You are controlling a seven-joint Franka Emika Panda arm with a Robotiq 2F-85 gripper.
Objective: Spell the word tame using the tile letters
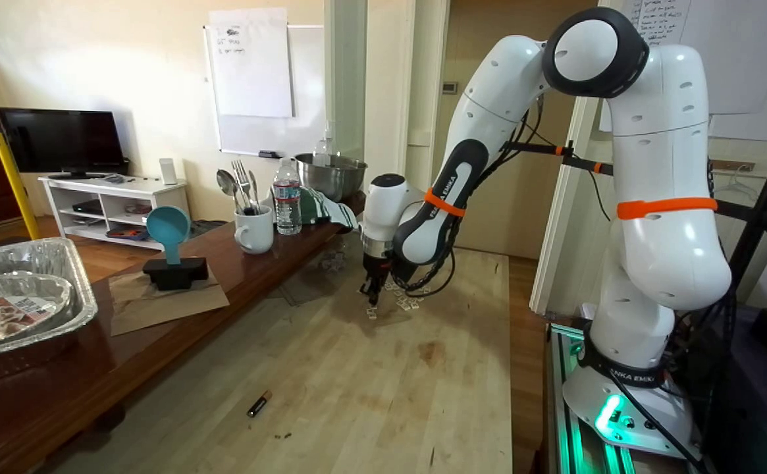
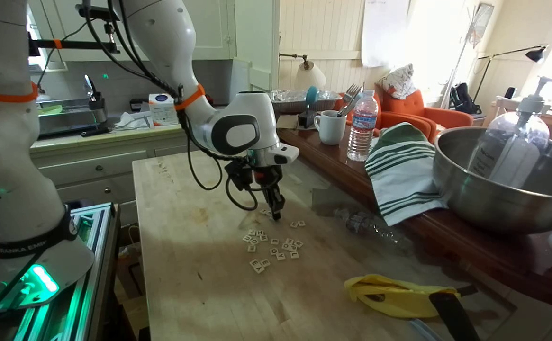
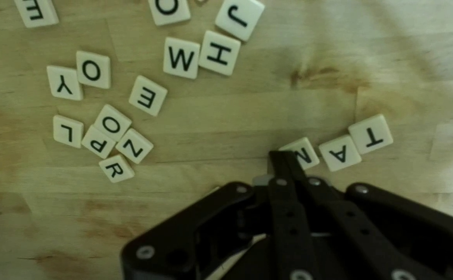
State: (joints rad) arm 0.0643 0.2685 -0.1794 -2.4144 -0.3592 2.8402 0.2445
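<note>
T tile [image 3: 371, 134] and A tile [image 3: 340, 153], likely light, stiff, slick, want pinching by opposite edges. In the wrist view they lie toward three o'clock from the gripper [image 3: 287, 163], jaws seemingly closed, any hold hidden, on the tabletop [image 3: 226, 120].

Little or no gap is left between many of the flat cream letter tiles [image 3: 181, 57]; one side of the pale wooden table [image 1: 357, 395] is kinda blocked by a raised brown wooden counter [image 1: 87, 368].

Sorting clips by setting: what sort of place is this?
Likely a home, with a kitchen opening onto a living area: kitchen drawers, orange upholstered seating and a flat screen all point that way.
</note>
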